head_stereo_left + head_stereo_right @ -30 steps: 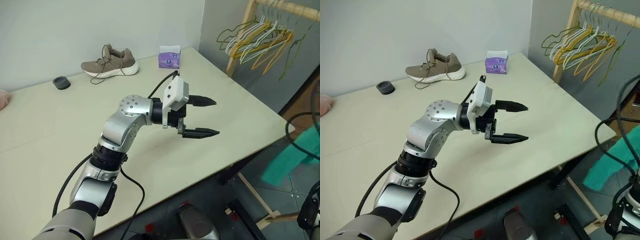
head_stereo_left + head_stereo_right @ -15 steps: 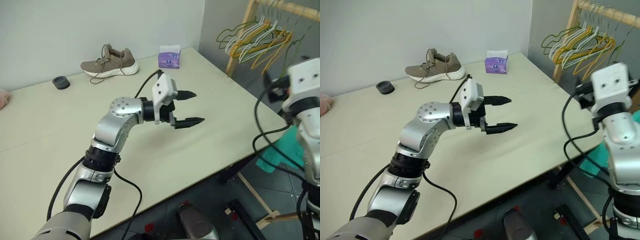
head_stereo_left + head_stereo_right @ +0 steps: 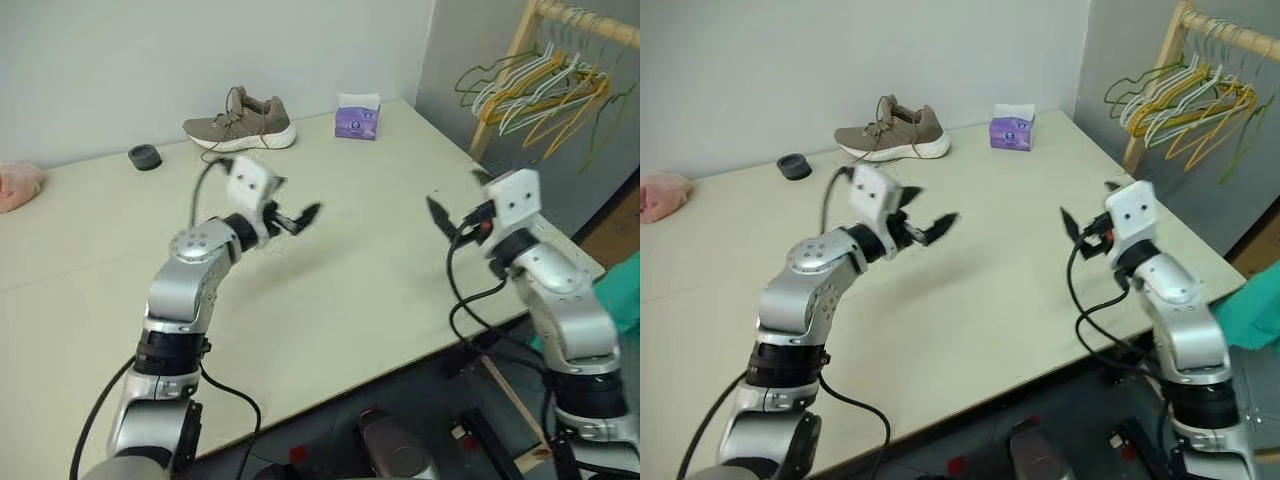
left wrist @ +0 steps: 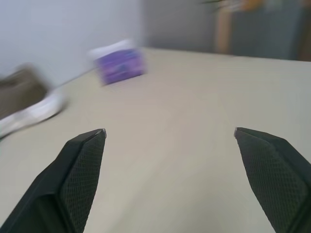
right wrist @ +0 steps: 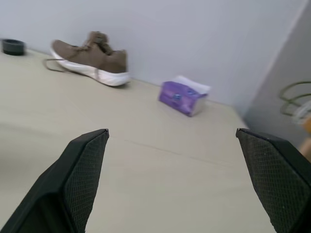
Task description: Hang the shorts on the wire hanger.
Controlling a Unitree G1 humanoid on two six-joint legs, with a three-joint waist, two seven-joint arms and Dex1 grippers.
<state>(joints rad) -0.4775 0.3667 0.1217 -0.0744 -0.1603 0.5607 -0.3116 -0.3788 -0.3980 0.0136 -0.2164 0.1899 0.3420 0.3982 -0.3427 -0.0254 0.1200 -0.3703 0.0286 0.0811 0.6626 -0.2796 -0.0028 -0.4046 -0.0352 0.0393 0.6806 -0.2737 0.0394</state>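
The teal-green shorts (image 3: 1252, 312) show as a patch below the table's right edge, beyond my right arm. A dark olive-green wire hanger (image 3: 1127, 88) hangs at the near end of a bunch on the wooden rack, past the table's far right corner. My left gripper (image 3: 300, 215) hovers over the middle of the table, open and empty, and points forward; its fingers (image 4: 80, 165) stand wide apart. My right gripper (image 3: 450, 195) is above the table's right side, also open with nothing between its fingers (image 5: 82, 160). Both are far from the shorts and the hanger.
On the beige table (image 3: 350, 290) a brown shoe (image 3: 240, 118), a purple tissue pack (image 3: 357, 115) and a small black round thing (image 3: 145, 156) sit along the far edge. A pink cloth (image 3: 18, 185) lies far left. The wooden rack (image 3: 520, 50) holds several coloured hangers.
The whole picture has shifted, so the camera moved. My left gripper swung left and turned forward. My right arm came in from the right and now reaches over the table's right side.
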